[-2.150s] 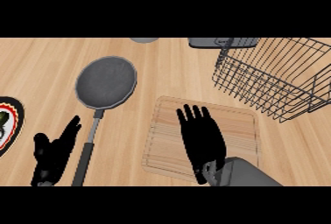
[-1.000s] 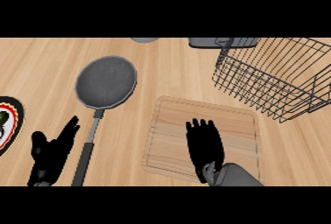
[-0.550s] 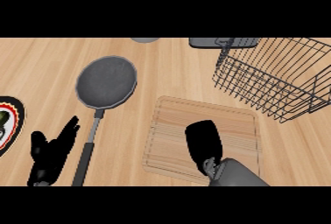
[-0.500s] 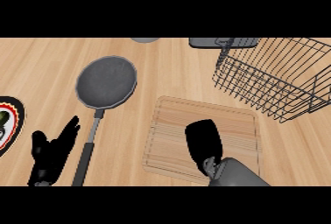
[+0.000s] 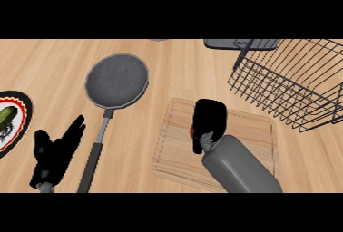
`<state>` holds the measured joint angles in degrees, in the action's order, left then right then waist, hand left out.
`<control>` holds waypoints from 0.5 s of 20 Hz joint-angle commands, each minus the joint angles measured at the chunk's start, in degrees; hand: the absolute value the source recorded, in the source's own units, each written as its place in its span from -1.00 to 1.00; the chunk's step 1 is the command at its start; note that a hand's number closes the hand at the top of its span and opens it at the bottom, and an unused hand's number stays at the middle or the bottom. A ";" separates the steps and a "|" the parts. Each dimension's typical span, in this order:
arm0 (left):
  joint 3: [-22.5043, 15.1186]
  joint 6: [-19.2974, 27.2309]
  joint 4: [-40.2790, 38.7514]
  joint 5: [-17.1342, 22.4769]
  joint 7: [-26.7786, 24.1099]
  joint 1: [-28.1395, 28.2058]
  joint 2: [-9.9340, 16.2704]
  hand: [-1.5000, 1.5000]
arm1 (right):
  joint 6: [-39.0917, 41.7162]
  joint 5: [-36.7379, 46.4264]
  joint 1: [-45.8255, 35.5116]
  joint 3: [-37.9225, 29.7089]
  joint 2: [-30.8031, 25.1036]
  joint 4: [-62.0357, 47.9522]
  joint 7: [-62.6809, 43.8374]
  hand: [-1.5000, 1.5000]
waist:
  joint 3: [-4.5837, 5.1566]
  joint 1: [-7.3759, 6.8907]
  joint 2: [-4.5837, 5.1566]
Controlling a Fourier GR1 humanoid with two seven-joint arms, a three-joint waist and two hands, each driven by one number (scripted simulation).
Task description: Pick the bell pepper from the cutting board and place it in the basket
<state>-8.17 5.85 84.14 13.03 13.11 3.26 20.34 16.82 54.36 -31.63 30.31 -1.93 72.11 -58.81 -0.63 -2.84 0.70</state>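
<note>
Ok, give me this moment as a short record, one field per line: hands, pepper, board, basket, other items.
right hand: over the cutting board, fingers curled down
bell pepper: only a red sliver shows under that hand
left hand: open, resting at lower left beside the pan handle
basket: wire, upper right, no pepper inside
frying pan: left of the board
plate: left edge, green item on it

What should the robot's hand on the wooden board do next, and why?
Probably lift a little, straight up. The right hand is curled down on the cutting board, and a bit of red, likely the bell pepper, peeks out beside its fingers. The basket stands off to the upper right with tall wire walls, so the pepper needs to rise off the board before travelling there.
</note>
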 commanded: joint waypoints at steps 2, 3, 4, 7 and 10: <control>-1.89 -0.58 -3.26 -0.08 2.58 -0.81 -1.54 0.00 | -10.62 -0.66 -9.07 -2.91 1.85 -6.37 -13.57 1.00 | 0.65 -2.06 0.62; -3.37 -0.28 -3.97 -1.74 0.33 1.93 -2.22 0.00 | -11.78 0.10 -10.99 -3.18 1.86 -6.82 -14.45 1.00 | 0.70 -2.13 0.33; -2.04 -0.61 -4.42 -0.96 1.22 0.16 -1.41 0.00 | -15.28 1.21 -12.18 -4.26 1.87 -6.74 -14.69 1.00 | 0.68 -1.79 0.42; -2.19 -0.75 -3.17 -1.27 0.75 1.63 -0.91 0.00 | -28.15 0.97 -13.31 -10.30 1.88 0.03 -11.69 1.00 | 0.34 -1.45 -0.09; -1.80 -0.65 -4.61 -1.28 1.21 0.51 -1.02 0.00 | -36.21 4.94 -17.95 -11.75 1.89 3.00 -11.70 1.00 | 0.56 -0.90 -0.17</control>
<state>-9.29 5.71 83.00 11.66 12.29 2.08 19.37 -5.27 56.46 -45.06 21.22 -0.66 71.71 -63.12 -0.64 -4.22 0.44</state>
